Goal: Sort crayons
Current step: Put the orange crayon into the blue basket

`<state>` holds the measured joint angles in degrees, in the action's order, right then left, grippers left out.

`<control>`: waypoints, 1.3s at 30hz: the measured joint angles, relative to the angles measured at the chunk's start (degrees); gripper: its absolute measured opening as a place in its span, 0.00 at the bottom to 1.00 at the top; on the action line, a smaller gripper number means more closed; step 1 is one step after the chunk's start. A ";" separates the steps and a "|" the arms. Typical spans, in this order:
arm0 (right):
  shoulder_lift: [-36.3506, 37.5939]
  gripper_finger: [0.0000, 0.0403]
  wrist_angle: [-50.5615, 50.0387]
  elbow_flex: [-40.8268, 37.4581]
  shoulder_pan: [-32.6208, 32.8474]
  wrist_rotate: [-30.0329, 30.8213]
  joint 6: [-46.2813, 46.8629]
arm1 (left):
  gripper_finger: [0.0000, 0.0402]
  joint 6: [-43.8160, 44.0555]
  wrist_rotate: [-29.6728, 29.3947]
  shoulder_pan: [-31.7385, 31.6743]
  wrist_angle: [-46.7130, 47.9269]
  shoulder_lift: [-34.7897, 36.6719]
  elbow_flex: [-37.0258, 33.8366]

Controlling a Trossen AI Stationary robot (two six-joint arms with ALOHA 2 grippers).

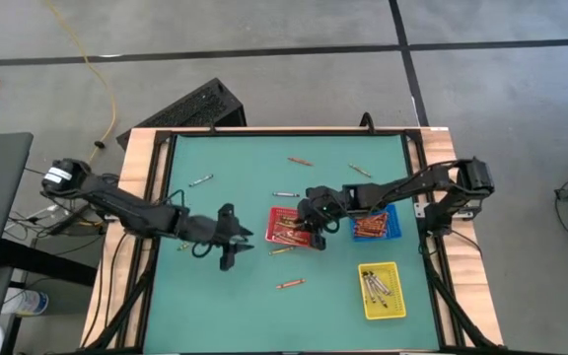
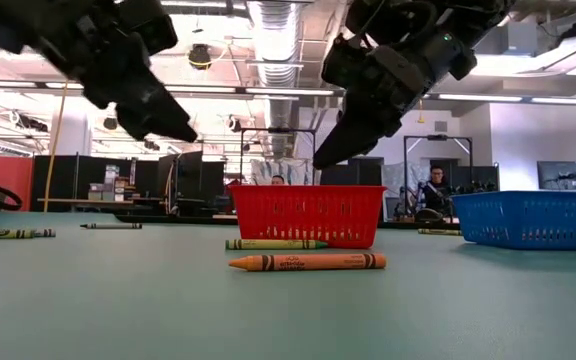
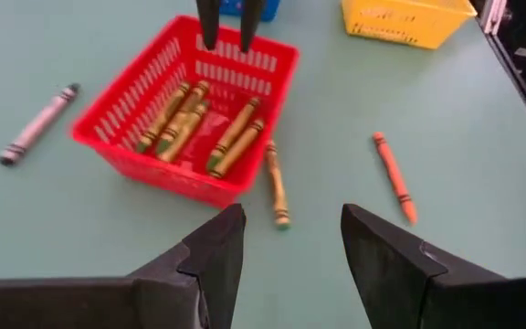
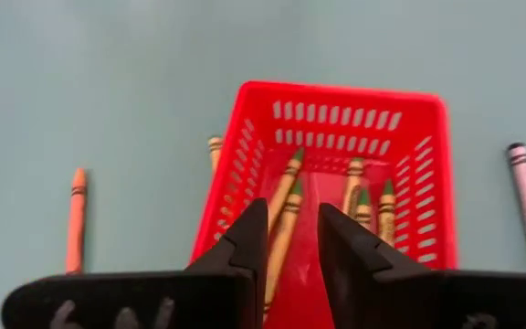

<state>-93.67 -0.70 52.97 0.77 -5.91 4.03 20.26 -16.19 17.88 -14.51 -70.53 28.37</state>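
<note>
Several olive-green crayons (image 3: 210, 130) lie in the red tray (image 3: 126, 151) at the table's middle. My right gripper (image 4: 292, 212) hangs just above that tray's right part, open, with nothing between its fingers. My left gripper (image 3: 290, 217) hovers open to the left of the tray, above bare table, pointing toward it. Loose on the table are a green crayon (image 3: 277, 185) beside the tray's near wall, an orange crayon (image 3: 394, 176) nearer the front, and grey crayons (image 1: 200, 180) farther back. The blue tray (image 1: 390, 225) holds orange crayons and the yellow tray (image 1: 394, 296) grey ones.
Two more loose crayons (image 1: 300, 160) lie near the table's far edge, and another grey one (image 1: 285, 194) just behind the red tray. The blue tray stands right of the red one, under my right arm. A raised black frame (image 1: 136, 197) borders the green mat.
</note>
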 joint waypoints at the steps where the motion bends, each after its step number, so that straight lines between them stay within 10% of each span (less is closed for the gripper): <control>1: 0.00 0.23 -0.45 0.00 0.53 0.00 0.02 | 0.43 0.51 -0.63 1.24 -2.10 -0.64 -0.59; 10: 3.93 0.23 -7.54 0.01 9.04 10.99 0.46 | 0.43 -3.84 3.43 7.65 -26.86 -23.05 3.51; 21: 11.27 0.23 -11.04 0.04 18.47 19.38 2.21 | 0.43 -8.34 11.52 6.22 -19.64 -40.41 23.84; 29: 10.40 0.23 -15.31 0.02 25.69 24.81 8.56 | 0.43 -7.50 -1.06 7.09 -5.81 -41.24 29.85; 39: 10.01 0.23 -17.25 0.00 34.36 36.39 15.55 | 0.43 -1.57 -1.73 9.93 -6.72 -46.78 30.47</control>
<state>-83.66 -17.95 52.97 35.13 30.48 19.58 18.69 -17.92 27.81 -21.24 -117.30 58.83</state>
